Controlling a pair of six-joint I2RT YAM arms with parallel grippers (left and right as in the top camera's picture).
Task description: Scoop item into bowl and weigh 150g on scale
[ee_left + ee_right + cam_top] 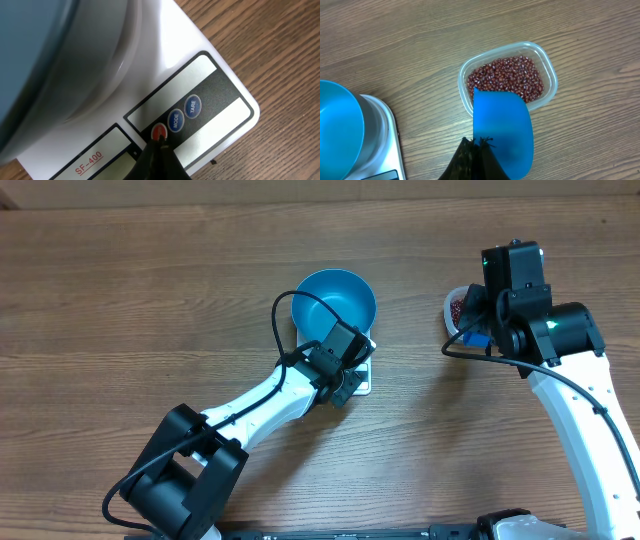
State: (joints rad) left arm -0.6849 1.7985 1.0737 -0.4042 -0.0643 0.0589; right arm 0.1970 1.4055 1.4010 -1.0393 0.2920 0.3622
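Black and shut tight with nothing between them, the tips of your left gripper sit on the red button of the scale. It is the first of a row of three, with the MODE button and TARE button just beside it. Whether the button is actually pushed in or only touched, the wrist view is too close to say. The bowl sits on the scale and is empty from above.

Your right gripper is clamped on the scoop. Its handle is hidden under the fingers, and its blade hangs over the near rim of the tub. All the beans lie in that tub, well apart from the bowl.

You appear to be at the setup step, switching on the scale, with no beans moved yet.

For the next move, lift the left gripper straight up off the button so you don't shove the scale or rock the bowl. If the reading isn't zero with the bowl on, the TARE button is close by. Then tip the scoop down into the beans, bring up a modest load, and carry it level across to the bowl.
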